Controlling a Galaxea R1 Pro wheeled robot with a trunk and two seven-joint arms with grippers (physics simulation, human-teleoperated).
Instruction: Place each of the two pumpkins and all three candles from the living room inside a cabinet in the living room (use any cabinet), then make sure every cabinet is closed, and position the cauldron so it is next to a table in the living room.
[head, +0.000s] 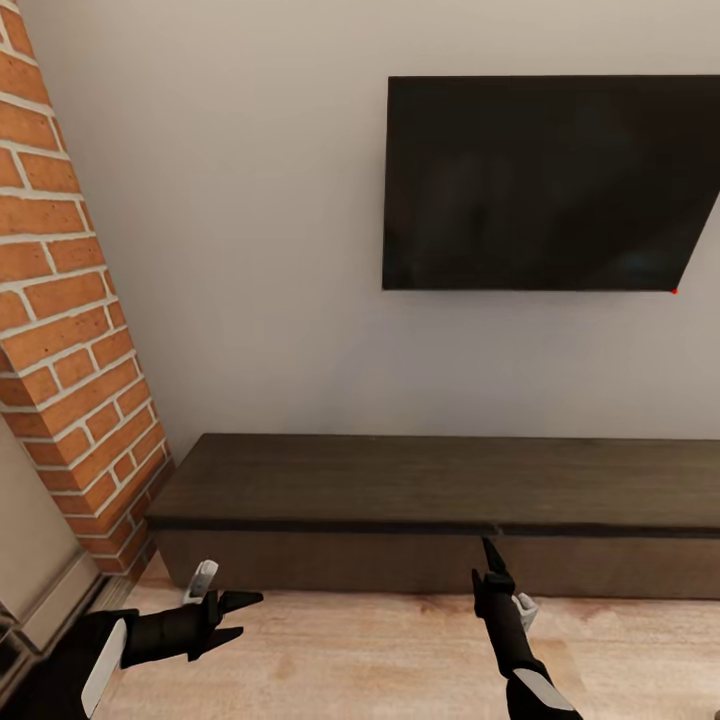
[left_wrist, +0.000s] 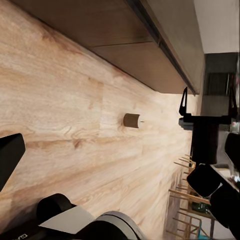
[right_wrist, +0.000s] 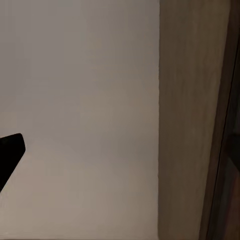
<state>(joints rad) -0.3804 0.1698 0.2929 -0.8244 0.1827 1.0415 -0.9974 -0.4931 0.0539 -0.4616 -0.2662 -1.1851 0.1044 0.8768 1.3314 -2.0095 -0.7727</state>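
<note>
Black arms (head: 505, 625), white panels, black pointed-finger end effector (head: 238, 617) each.

I face the cabinet (head: 440, 510) against the wall (head: 260, 250), with the TV (head: 545, 185) above it and a brick column (head: 65, 300) at its left. A candle (left_wrist: 132, 120) lies on the floor (left_wrist: 65, 110) before the cabinet.

Dark-brown wood-grained cabinet (head: 440, 485), pale honey plank-patterned floor (head: 380, 655), tan-grey candle (left_wrist: 132, 120) with paler end face, red-orange brick column (head: 65, 300) with cream mortar lines, off-white plain wall (head: 250, 220), black screen (head: 545, 185), black grippers with white patches.
</note>
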